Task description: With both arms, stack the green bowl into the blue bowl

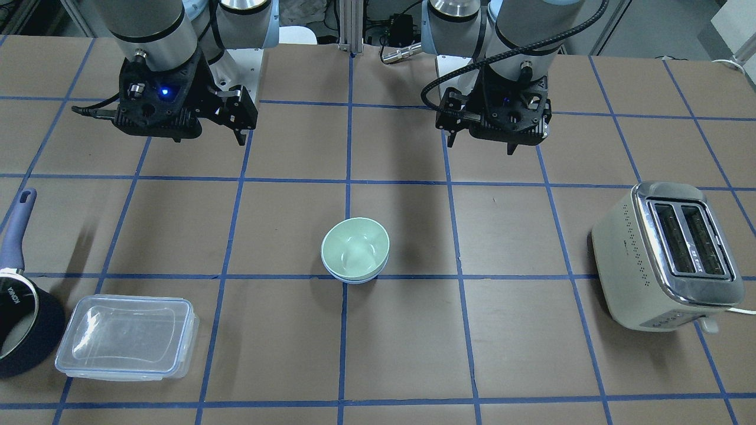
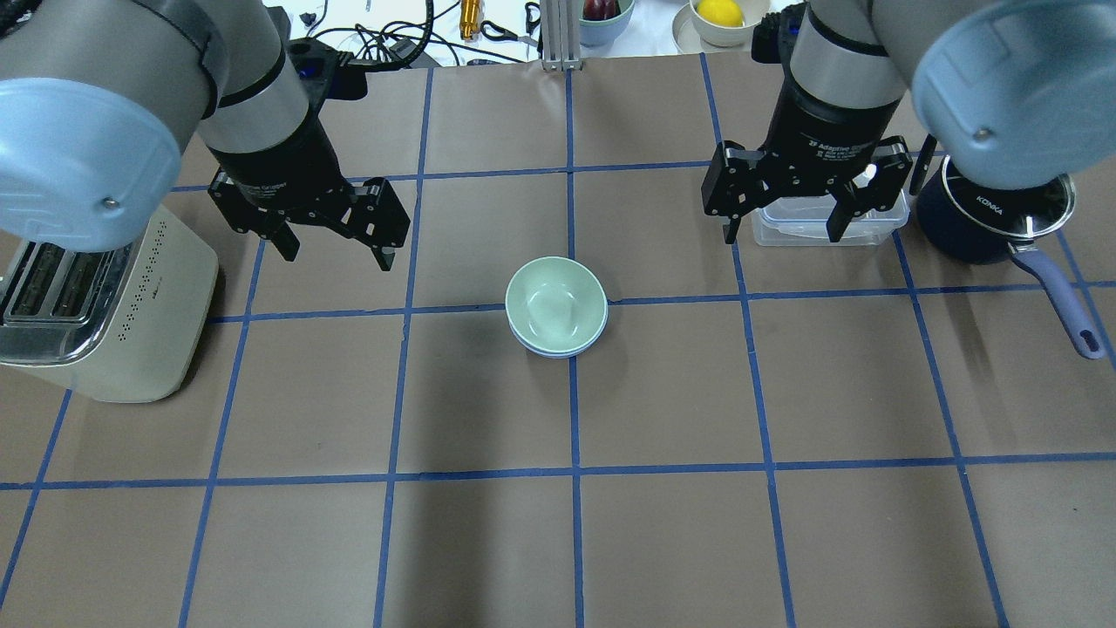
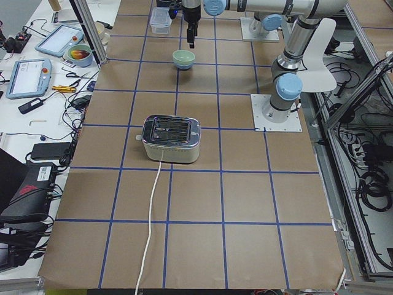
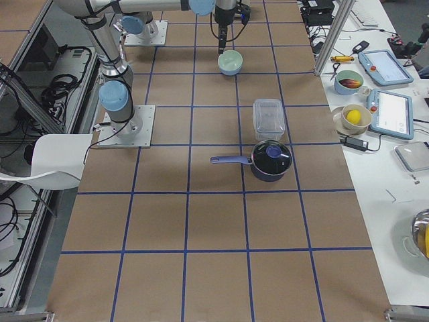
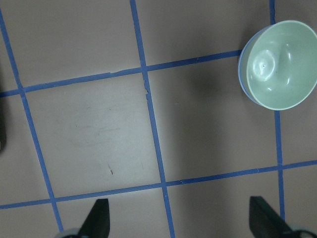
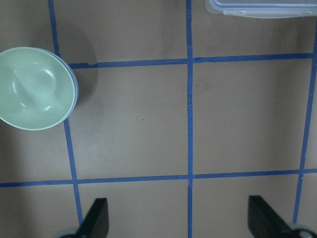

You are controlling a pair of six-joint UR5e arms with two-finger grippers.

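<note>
Fingertips (image 5: 99, 215) alone show in wrist views; overhead, left end effector (image 2: 338, 257) and right end effector (image 2: 782, 236) gape empty, clear of round mint-green plastic bowl (image 2: 556, 301) nested in round periwinkle-blue bowl (image 1: 354, 281).

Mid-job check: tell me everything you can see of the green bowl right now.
The green bowl is small, round, pale mint, smooth and glossy, plain and empty. It sits upright, nested in the blue bowl, whose rim shows just below it, near the middle of the table. The left tool and the right tool are open, clear of it.
</note>
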